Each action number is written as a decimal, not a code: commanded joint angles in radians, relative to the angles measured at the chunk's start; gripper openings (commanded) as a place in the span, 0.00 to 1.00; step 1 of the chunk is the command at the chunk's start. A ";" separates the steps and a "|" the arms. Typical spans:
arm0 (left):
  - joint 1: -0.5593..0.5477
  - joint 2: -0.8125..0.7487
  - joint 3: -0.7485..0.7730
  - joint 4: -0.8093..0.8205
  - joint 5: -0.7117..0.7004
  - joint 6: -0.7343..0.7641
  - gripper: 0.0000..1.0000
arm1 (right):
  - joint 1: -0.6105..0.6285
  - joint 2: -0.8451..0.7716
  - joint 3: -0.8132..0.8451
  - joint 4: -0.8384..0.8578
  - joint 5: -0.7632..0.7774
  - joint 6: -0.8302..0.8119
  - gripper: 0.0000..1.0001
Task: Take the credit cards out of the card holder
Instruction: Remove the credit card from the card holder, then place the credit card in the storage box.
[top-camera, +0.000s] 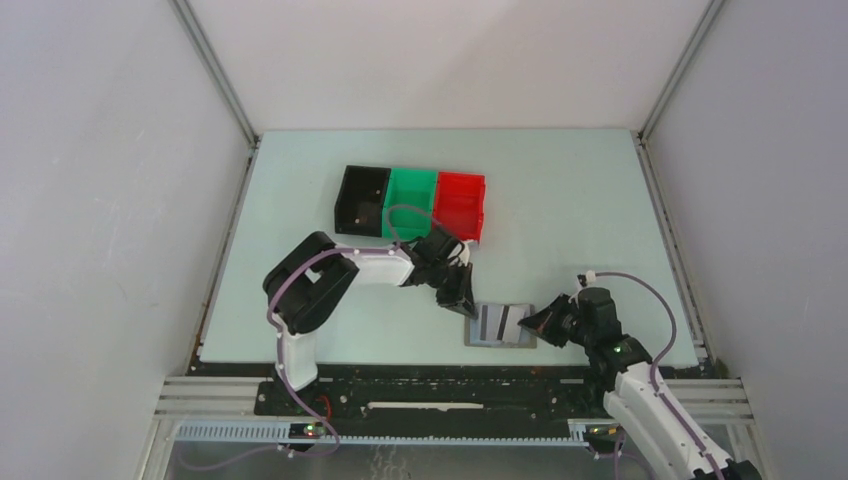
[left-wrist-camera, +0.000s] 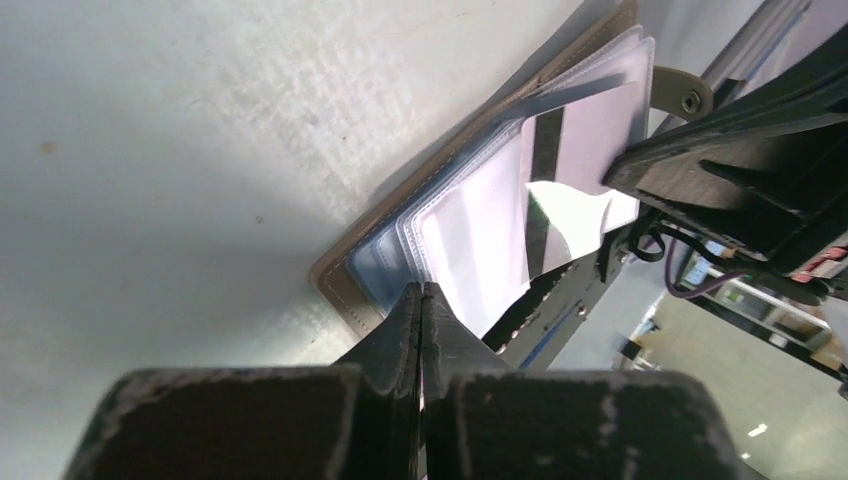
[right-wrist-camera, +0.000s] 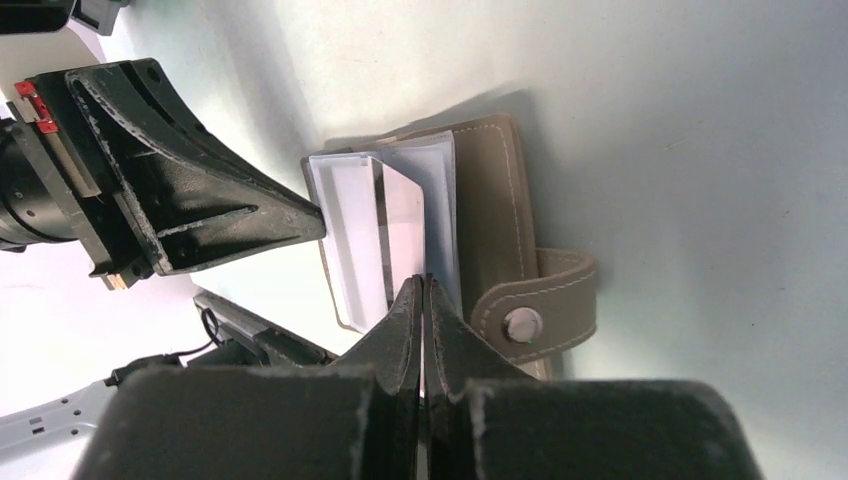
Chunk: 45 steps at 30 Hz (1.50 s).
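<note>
The top camera looks down from high above and behind the arm bases and takes in the whole surface (top-camera: 560, 200). The wrist cameras look along the left gripper (left-wrist-camera: 421, 300) and the right gripper (right-wrist-camera: 424, 290), very near, from opposite sides. All three views share the card holder (top-camera: 500, 324).

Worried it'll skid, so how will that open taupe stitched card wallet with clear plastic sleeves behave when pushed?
The taupe stitched card wallet probably slides easily, lying flat on the smooth pale table. Its clear plastic sleeves stand fanned and curved, so they look floppy, likely to buckle if pushed.
</note>
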<state>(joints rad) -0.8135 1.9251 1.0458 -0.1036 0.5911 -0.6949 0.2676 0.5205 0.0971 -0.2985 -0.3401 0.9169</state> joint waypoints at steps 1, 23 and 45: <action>0.007 -0.078 0.003 -0.112 -0.091 0.096 0.00 | -0.007 -0.057 0.051 -0.188 0.025 -0.056 0.00; 0.050 -0.298 -0.042 0.123 0.163 -0.116 0.53 | -0.007 -0.076 0.183 0.022 -0.177 -0.002 0.00; 0.067 -0.304 -0.175 0.513 0.243 -0.388 0.19 | 0.173 0.129 0.149 0.521 -0.116 0.182 0.00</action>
<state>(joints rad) -0.7509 1.6554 0.8970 0.3630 0.8150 -1.0664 0.4274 0.6521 0.2485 0.1528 -0.5060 1.0870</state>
